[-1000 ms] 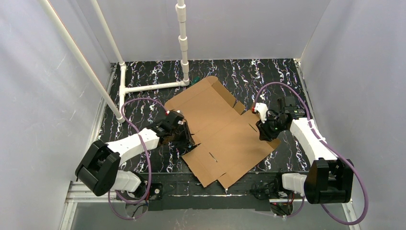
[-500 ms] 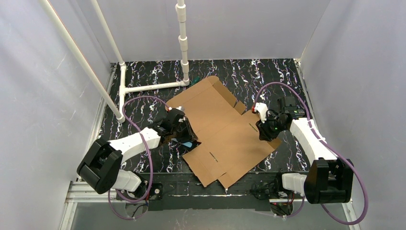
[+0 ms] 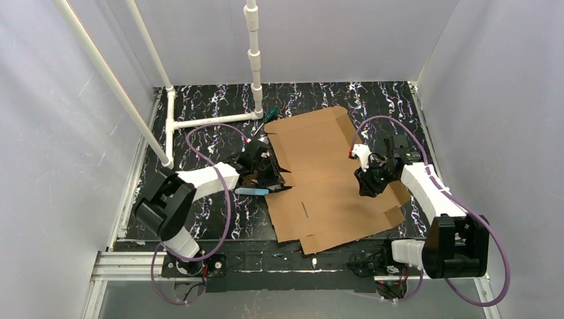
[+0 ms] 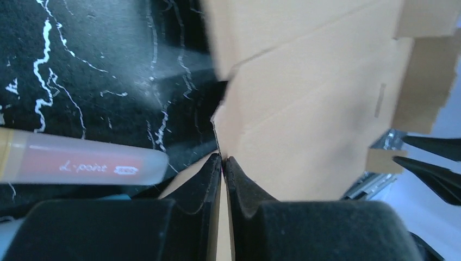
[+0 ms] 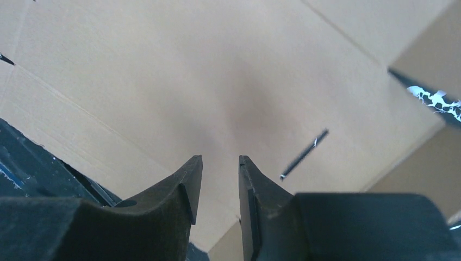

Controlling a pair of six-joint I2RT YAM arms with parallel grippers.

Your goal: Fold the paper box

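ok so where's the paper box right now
In the top view the paper box lies flat mid-table between the arms, its left edge pinched in the left pincer, with the right pincer over its right side.

Pen (image 4: 81, 166) cut off left — paper box (image 4: 304, 109) top blurred.

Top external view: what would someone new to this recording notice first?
The brown box, a flat unfolded sheet, spreads over the middle of the black marbled table. The left hand is pinched shut on its left edge, with a pen lying just beside it. The right hand is slightly open over the sheet's right part.
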